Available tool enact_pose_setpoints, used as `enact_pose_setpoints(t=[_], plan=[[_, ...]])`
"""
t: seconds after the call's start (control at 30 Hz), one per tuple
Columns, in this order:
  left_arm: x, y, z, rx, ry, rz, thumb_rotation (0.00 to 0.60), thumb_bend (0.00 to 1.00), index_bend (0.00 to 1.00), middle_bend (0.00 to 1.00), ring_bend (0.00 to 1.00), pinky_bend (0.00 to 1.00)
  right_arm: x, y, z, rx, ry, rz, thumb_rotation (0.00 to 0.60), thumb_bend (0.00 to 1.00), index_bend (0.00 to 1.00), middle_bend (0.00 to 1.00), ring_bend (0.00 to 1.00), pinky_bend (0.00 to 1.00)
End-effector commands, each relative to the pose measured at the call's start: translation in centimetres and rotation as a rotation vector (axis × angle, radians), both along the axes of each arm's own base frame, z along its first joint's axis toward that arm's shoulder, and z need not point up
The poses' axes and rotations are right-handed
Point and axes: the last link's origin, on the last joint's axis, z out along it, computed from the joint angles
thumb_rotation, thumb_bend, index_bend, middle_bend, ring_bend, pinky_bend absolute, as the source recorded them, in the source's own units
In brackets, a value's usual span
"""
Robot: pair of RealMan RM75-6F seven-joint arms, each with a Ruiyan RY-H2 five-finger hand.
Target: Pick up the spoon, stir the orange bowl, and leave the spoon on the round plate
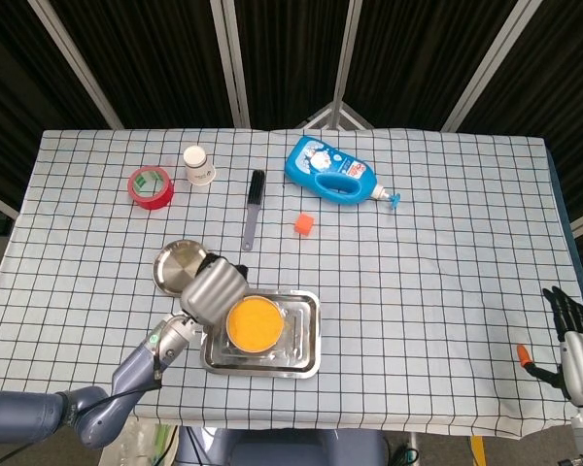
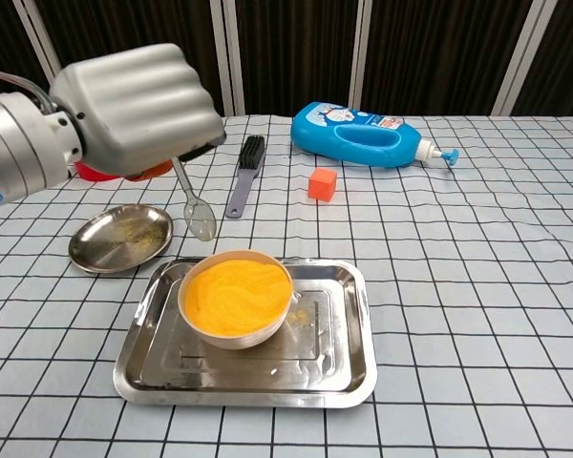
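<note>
The left hand grips the spoon, bowl end down, above the table between the round plate and the orange bowl in its tray near the front edge.

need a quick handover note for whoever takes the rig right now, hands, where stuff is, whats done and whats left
Left hand: holds the spoon by its handle, bowl end hanging down in the air, above the table between the round plate and the tray.
Right hand: idle at the table's right edge, fingers apart, holding nothing.
Orange bowl: sits in the metal tray, left half.
Round plate: left of the tray, nothing on it but a few crumbs.
Done: spoon picked up and out of the bowl.
Left: lay the spoon on the round plate and let go.
</note>
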Motion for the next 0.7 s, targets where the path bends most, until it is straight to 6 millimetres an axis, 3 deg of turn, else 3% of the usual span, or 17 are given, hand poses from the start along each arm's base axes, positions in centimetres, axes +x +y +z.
enact_pose_setpoints(t=[0.03,0.2,0.4,0.53,0.7], plan=[[-3.8,2.2,0.3,0.07,-0.317,0.331,0.6,0.61,0.83,1.0,1.0,1.0,-0.1,0.0,0.0,-0.001,-0.001,-0.004,0.6,0.39,0.0,0.0,0.0,0.0],[-7.2,3.7,1.1,0.121,-0.366,0.487,0.6,0.61,0.83,1.0,1.0,1.0,-0.1,-0.1,0.0,0.007,-0.005,-0.01,0.6,0.39,0.0,0.0,0.0,0.0],[-11.3,4.1,1.1,0.156,-0.345,0.594,0.6,0.61,0.82,1.0,1.0,1.0,0.1,0.0,-0.2,0.012,-0.002,-0.001,0.6,0.39,0.0,0.0,0.0,0.0],[-13.3,4.1,0.9,0.168,-0.301,0.634,0.6,0.61,0.82,1.0,1.0,1.0,0.1,0.0,-0.3,0.015,-0.003,-0.003,0.6,0.39,0.0,0.0,0.0,0.0],[-14.4,4.1,0.1,0.162,-0.309,0.682,0.6,0.6,0.8,1.0,1.0,1.0,0.0,0.0,-0.3,0.016,-0.006,-0.008,0.6,0.39,0.0,0.0,0.0,0.0]])
